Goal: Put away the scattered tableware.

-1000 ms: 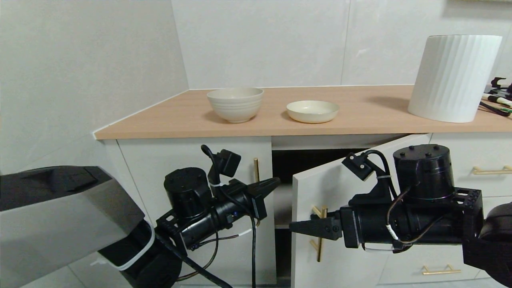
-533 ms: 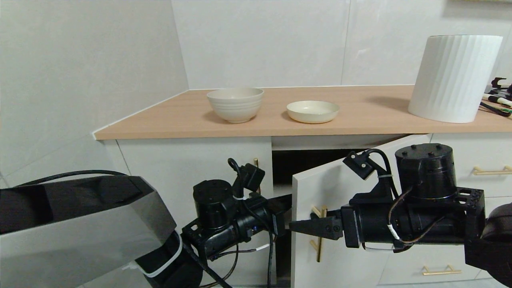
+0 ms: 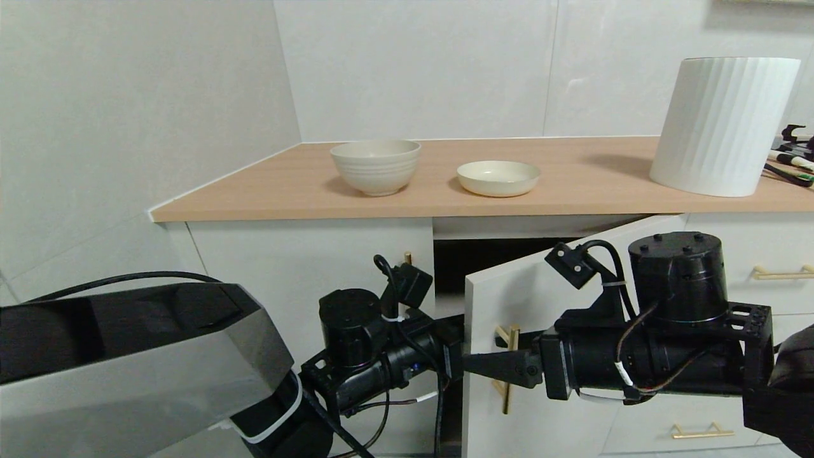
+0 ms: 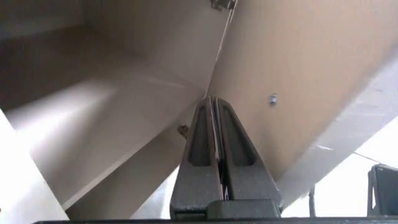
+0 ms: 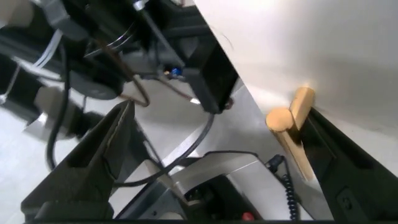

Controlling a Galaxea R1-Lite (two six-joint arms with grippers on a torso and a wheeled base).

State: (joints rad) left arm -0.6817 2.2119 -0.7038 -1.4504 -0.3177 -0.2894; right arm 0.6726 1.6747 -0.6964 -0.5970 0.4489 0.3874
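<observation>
Zero pieces stowed so far, by my read. Landmark is the half-open white cabinet door.

- Both task items sit on the light wooden countertop above the door. The cream ribbed ceramic bowl is above the door and off to my left of its free edge. The shallow cream ceramic dish is roughly straight above that edge. They sit near each other, not touching, and neither is in my grip.
- My right pincer has its fingers apart at the door's outer face. The brass bar handle lies between them, against one finger, and as far as I can tell it is not clamped.
- My left pincer has its fingers pressed together and holds nothing. Its tip is poked in behind the door's free edge, with the pale cabinet interior beyond.
- A tall white ribbed cylinder stands on the countertop well to my right of the door. I judge it is not part of the job.

Status: the step in hand looks like opening the door. It is ajar but not swung wide.

Remaining:
- finish opening the door
- lift the bowl and the dish
- set each inside behind the door
- probably close up

All the transfers are ahead.
</observation>
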